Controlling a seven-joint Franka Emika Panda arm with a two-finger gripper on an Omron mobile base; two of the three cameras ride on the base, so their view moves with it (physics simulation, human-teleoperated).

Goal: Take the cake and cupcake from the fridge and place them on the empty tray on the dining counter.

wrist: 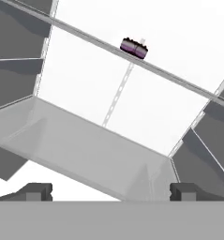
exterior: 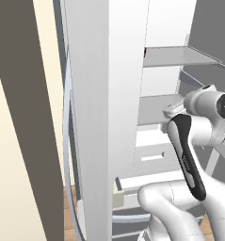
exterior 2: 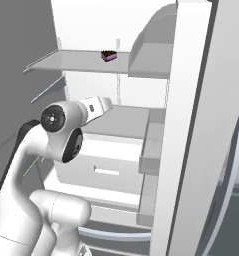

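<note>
The fridge [exterior 2: 191, 125] is standing open, its white inside facing the arm. The tool [wrist: 111, 191] is pointing in over the lower shelf [wrist: 85, 145], its two fingertips [wrist: 36, 191] spread wide apart with nothing between them. A small dark-topped, pink-banded cake [exterior 2: 109, 56] is sitting on the upper shelf [exterior 2: 76, 62], around the middle of its depth, well above and beyond the tool. In the hand view the cake [wrist: 133, 48] is showing just above that shelf's edge, which is running slantwise across the top. Below the lower shelf a white drawer [exterior 2: 106, 167] is showing.
</note>
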